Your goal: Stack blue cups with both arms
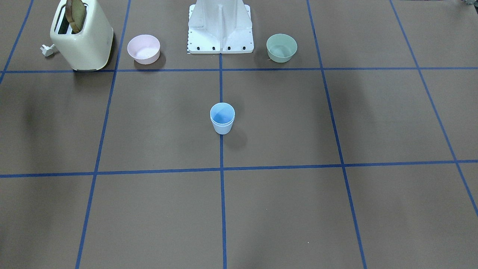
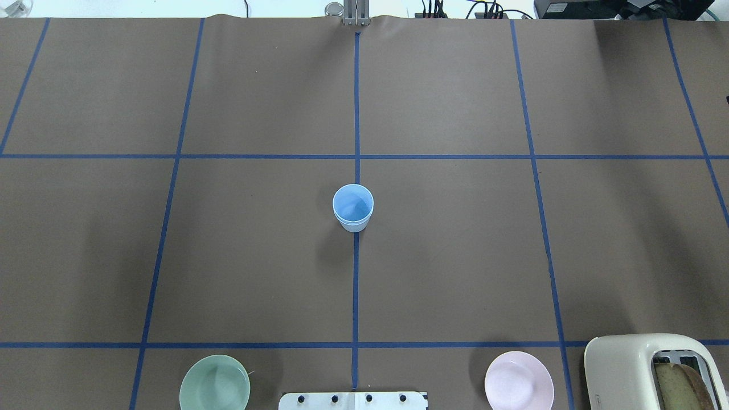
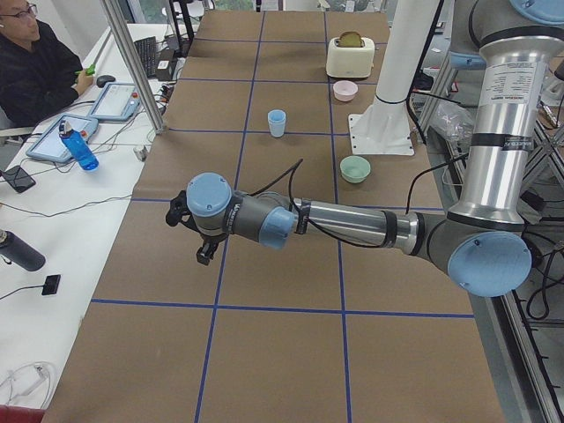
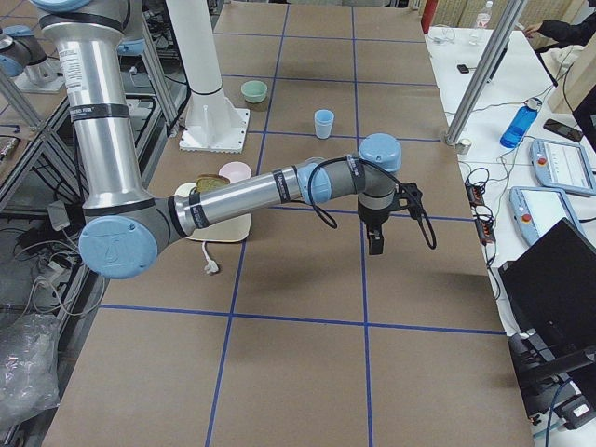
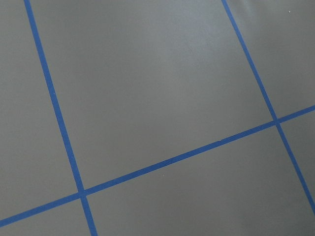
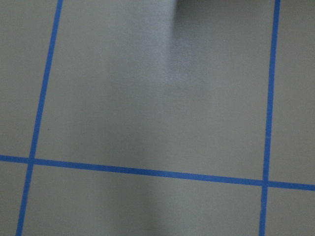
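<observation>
Opposed overhead and front views, blue cups central in both.

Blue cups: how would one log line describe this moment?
blue cups: nested, upright, mid-table | left arm: well clear | right arm: well clear | stack: looks done

Table (blue-taped) bears blue cups, pink bowl, green bowl, toaster.

The blue cups are nesting, one mostly hiding the other. Right of the white base, the toaster is running off the overhead edge. The left gripper and right gripper are wide open, high above the table.
</observation>
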Robot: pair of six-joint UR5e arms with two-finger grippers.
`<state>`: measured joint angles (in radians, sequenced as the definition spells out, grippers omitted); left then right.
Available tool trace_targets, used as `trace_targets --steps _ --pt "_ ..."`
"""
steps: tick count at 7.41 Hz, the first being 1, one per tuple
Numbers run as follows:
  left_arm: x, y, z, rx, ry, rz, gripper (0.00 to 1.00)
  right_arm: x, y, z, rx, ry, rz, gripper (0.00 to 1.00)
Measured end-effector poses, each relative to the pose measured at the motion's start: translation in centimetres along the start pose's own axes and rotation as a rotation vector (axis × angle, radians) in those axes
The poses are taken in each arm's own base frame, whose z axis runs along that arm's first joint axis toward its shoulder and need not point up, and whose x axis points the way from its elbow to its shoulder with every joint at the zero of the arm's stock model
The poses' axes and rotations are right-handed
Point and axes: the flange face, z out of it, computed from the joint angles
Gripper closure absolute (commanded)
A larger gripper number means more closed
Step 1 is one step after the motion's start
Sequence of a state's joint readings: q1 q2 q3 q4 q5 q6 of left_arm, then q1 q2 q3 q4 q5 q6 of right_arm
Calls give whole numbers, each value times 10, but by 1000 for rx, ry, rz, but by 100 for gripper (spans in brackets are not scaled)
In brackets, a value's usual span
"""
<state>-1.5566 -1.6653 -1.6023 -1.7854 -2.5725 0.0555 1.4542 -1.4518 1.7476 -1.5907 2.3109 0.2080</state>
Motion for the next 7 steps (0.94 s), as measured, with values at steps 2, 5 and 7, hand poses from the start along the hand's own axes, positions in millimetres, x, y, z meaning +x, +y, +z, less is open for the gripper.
trace_targets --steps 2,5,7 --pt "1 -1 0 1 0 2 2 31 19 -2 -5 -3 30 0" --pt "3 -5 -1 4 0 4 2 38 24 -4 19 -28 1 0" --pt "4 -8 -2 7 -1 6 2 44 25 1 37 -31 -20 0"
